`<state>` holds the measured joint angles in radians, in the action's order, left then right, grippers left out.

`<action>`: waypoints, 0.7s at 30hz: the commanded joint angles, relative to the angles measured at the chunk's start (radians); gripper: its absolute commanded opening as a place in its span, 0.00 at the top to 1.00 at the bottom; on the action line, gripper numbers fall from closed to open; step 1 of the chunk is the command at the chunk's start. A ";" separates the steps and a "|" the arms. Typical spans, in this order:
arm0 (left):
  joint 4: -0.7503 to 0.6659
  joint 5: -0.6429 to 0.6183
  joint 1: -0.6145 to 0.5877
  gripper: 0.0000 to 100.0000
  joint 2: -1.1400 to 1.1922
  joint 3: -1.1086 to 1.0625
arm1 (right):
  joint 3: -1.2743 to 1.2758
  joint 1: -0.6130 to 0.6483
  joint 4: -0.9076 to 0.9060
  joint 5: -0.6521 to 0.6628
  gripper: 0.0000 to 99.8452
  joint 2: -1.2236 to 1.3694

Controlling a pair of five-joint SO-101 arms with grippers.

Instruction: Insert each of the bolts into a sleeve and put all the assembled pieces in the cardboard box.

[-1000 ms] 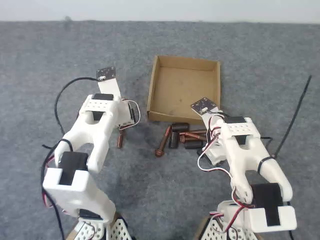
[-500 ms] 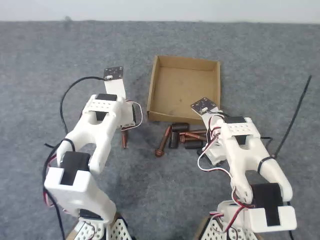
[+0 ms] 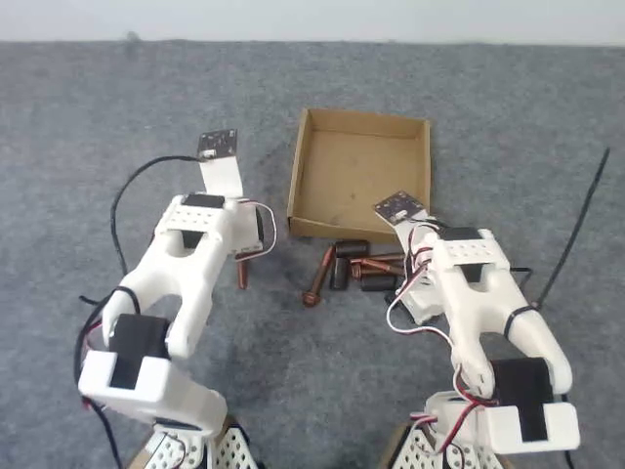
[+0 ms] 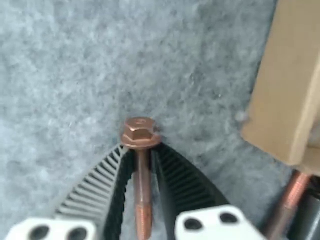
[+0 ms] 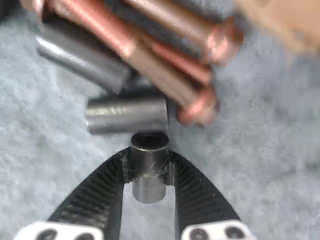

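Note:
My left gripper is shut on a copper bolt, hex head pointing away from the wrist, just above the grey mat. In the high view that bolt hangs left of the cardboard box. My right gripper is shut on a short dark sleeve, its open bore facing the pile. Just beyond it lie another sleeve and several copper bolts. The pile of bolts and sleeves sits in front of the box's near wall.
Grey carpet-like mat covers the table. One box wall stands close beside the left gripper, with a loose bolt at its foot. A black cable runs along the right side. Open mat lies left of and in front of the arms.
The left gripper has closed on the bolt. The right arm has stayed in place on the sleeve.

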<state>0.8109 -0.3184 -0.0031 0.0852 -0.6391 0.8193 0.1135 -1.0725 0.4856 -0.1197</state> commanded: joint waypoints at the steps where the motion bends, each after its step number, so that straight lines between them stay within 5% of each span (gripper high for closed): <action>1: -0.049 0.008 0.006 0.99 -0.075 0.001 | -0.074 -0.093 -0.084 0.041 0.99 -0.008; 12: -0.046 0.008 0.006 0.99 -0.075 0.001 | -0.404 -0.309 -0.329 0.061 0.99 -0.008; 21: -0.044 0.008 0.003 0.99 -0.075 -0.004 | -0.638 -0.285 -0.282 0.052 0.99 0.001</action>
<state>0.7818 -0.3184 -0.0015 0.0836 -0.6483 0.2501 -0.2041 -1.4070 0.5332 -0.1074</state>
